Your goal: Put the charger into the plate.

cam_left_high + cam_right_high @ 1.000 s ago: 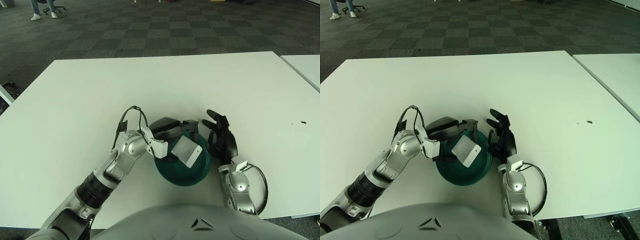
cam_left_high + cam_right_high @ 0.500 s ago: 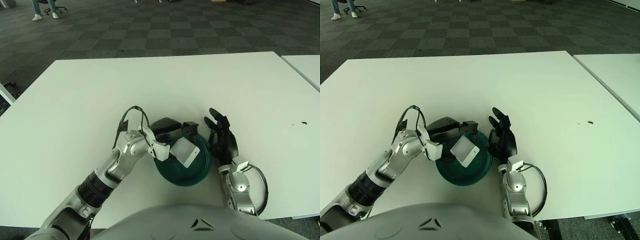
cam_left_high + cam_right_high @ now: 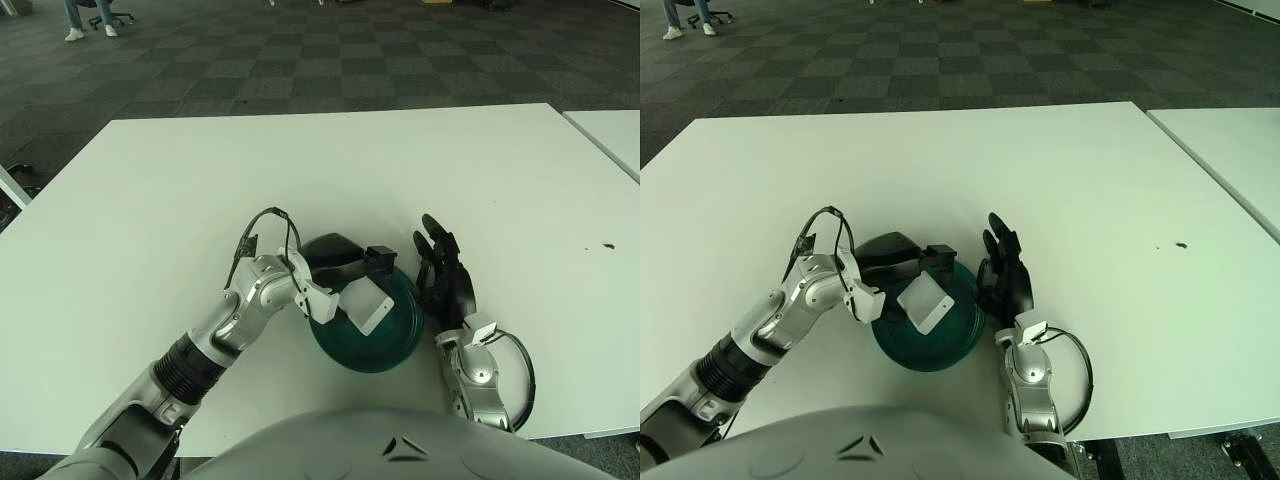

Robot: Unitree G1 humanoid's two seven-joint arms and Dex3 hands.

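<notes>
Charger (image 3: 368, 307), one white block pinched by the left robot hand (image 3: 345, 272), hangs over the single green plate (image 3: 392, 340); the right robot hand (image 3: 446, 279) rests spread at the plate's 3 o'clock.

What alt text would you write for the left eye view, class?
The left robot hand holds a white charger over a dark green plate on a white table. The right robot hand rests open beside the plate's right edge.
</notes>
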